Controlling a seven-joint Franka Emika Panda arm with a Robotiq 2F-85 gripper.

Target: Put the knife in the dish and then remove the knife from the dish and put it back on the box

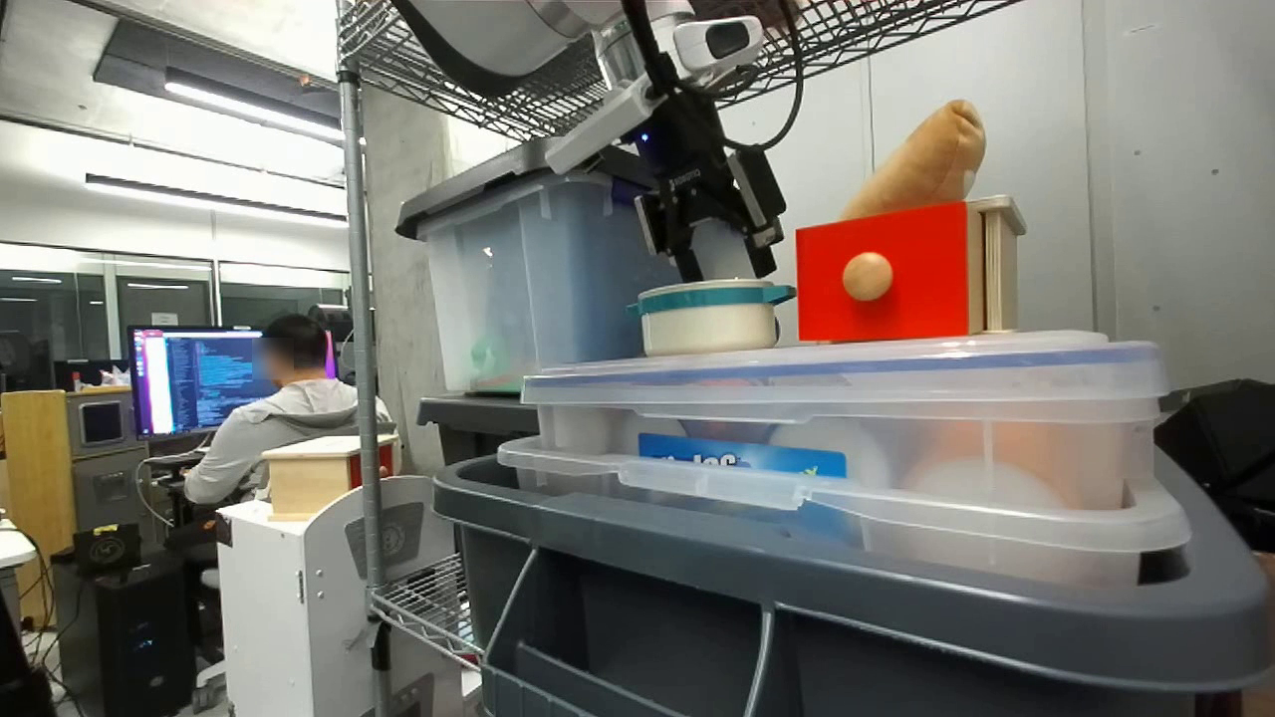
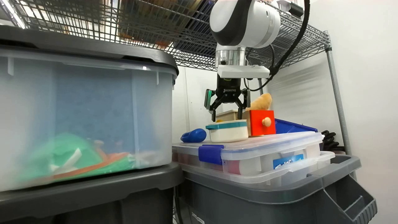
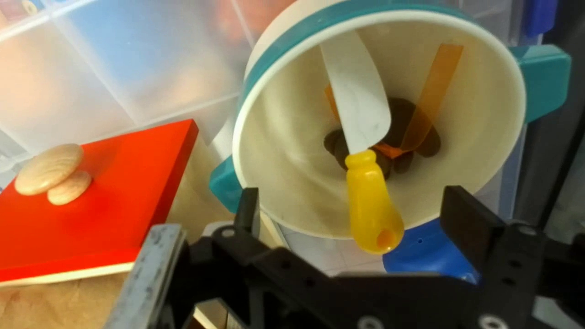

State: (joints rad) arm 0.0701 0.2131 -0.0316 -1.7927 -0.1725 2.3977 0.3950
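In the wrist view the knife (image 3: 362, 141) rests tilted in the dish (image 3: 285, 164), its white blade running inside and its yellow handle overlapping the rim. The gripper (image 2: 227, 116) hangs just above the dish with its 2 fingers (image 3: 247, 208) spread wide, 1 on each side of the handle and apart from it. Dark brown shapes (image 3: 404, 114) and orange strips (image 3: 436, 87) show in the dish beneath the blade. The dish, cream with a teal band, sits upright on the lid of the box (image 1: 877, 403), whose label (image 1: 742, 456) is blue. Just beside the dish, on the same lid, stands a red-fronted wooden drawer unit (image 1: 916, 264) with a round knob (image 1: 868, 277); a tan item (image 1: 926, 164) rises above it. In an exterior view a blue item (image 2: 194, 135) lies near the dish, and in both exterior views a tall translucent bin (image 1: 538, 269) with a dark lid stands near the box.
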